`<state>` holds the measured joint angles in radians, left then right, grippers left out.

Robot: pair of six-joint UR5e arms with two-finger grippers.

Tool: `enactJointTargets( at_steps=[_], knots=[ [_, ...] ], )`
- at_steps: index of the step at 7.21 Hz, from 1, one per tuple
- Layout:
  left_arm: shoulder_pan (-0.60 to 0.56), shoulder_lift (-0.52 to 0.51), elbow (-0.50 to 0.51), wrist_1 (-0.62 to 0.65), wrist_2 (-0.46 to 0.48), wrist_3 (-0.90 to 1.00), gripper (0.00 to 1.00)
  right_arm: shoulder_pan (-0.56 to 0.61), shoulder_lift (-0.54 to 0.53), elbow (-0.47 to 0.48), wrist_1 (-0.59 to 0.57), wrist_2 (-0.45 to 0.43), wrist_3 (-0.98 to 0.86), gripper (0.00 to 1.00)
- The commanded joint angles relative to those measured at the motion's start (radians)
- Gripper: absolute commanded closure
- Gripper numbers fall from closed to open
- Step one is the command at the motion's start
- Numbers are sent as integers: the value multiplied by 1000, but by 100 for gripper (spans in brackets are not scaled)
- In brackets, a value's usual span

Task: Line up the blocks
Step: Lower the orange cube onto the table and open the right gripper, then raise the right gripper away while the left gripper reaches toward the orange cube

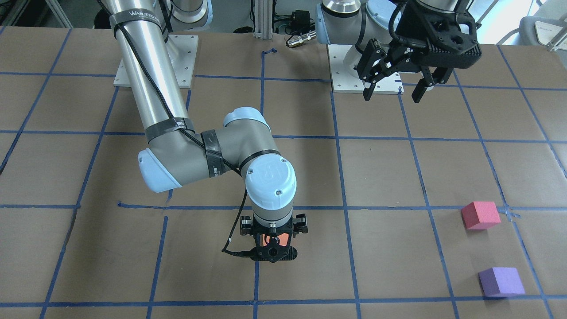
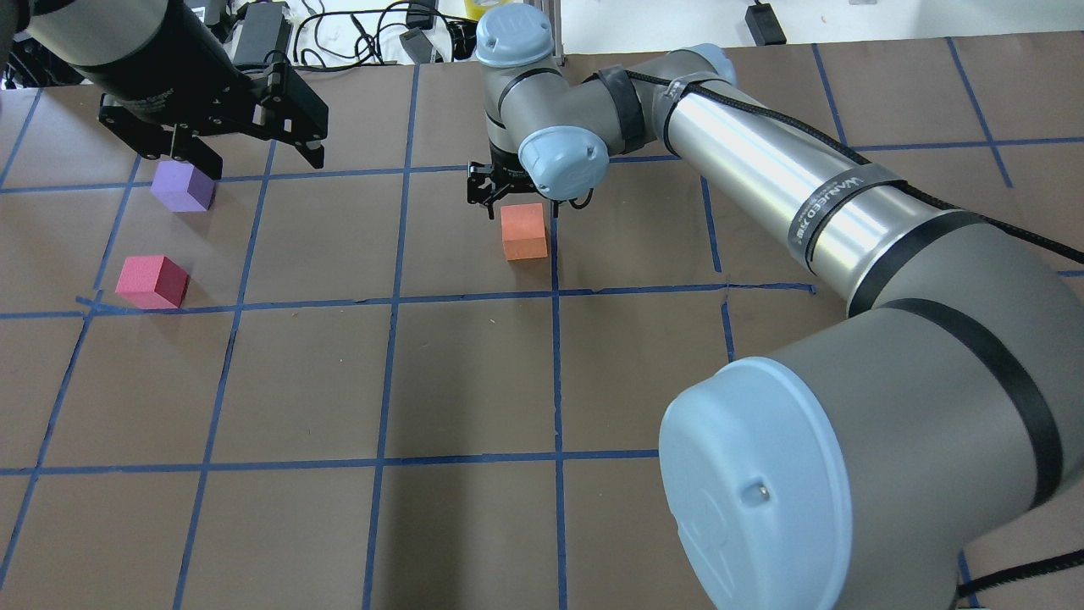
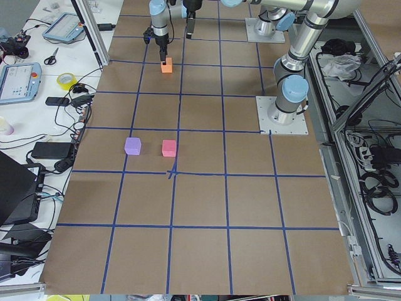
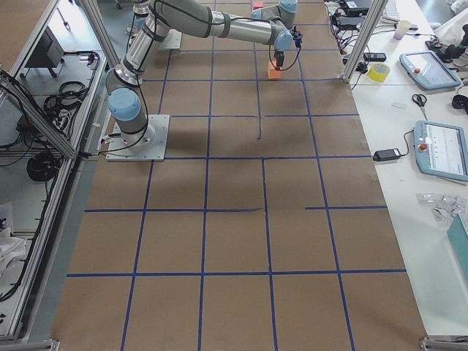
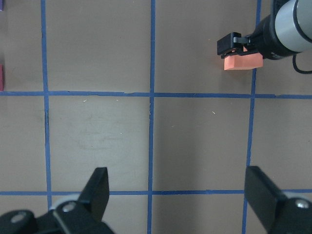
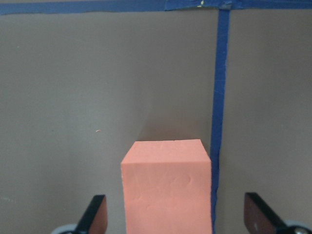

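The orange block [image 2: 523,230] sits on the table near the middle, beside a blue tape line. My right gripper [image 2: 522,212] points straight down over it, open, with a finger on each side; in the right wrist view the block [image 6: 166,187] stands between the fingers [image 6: 95,217] with gaps on both sides. The purple block [image 2: 182,186] and the pinkish-red block [image 2: 152,281] lie close together on my left. My left gripper [image 2: 258,161] is open and empty, raised above the table well away from the purple block.
Blue tape lines [image 2: 385,296] divide the brown table into squares. The arms' base plates [image 1: 155,62] are at my edge. Cables and power bricks [image 2: 356,34] lie along the far edge. The right arm's long forearm [image 2: 804,203] spans the right half.
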<state>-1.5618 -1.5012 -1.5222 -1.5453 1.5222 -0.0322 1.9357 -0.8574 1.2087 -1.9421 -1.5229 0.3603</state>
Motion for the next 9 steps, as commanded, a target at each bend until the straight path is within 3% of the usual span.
enactJointTargets(
  at_steps=[1, 3, 7, 9],
  knots=[
    [-1, -4, -1, -1, -2, 0, 0, -44, -98, 15, 81, -3, -18, 0],
    [-6, -31, -25, 10, -4, 3, 0, -127, -201, 26, 223, -3, -195, 0],
    [-1, -102, -156, 63, -5, -5, 0, -214, -550, 254, 256, -8, -253, 0],
    [-3, -161, -180, 148, -4, -11, 0, -268, -632, 311, 273, -6, -331, 0]
  ],
)
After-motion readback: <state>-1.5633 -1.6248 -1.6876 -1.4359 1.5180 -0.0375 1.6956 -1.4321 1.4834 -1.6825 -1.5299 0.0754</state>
